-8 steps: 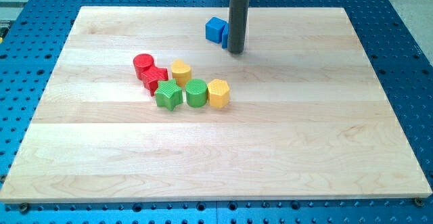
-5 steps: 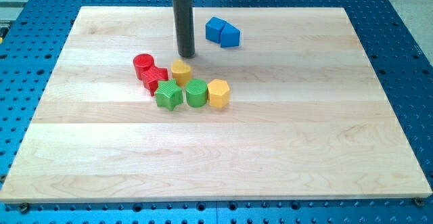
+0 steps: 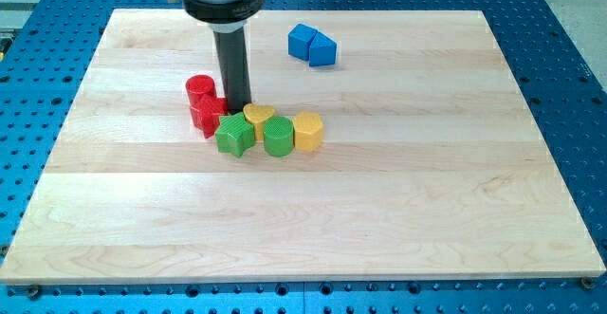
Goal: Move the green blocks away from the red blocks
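My tip stands in the cluster of blocks, just above the green star and right of the red star, touching or nearly touching both. The red cylinder sits at the upper left of the red star. The green cylinder stands right of the green star, below the yellow heart-like block. The green star touches the red star's lower right.
A yellow hexagonal block sits right of the green cylinder. Two blue blocks lie near the view's top, right of the rod. The wooden board lies on a blue perforated table.
My tip has moved from beside the blue blocks leftward and down into the cluster. The yellow heart-like block has been nudged down and right, and the green blocks shifted slightly.
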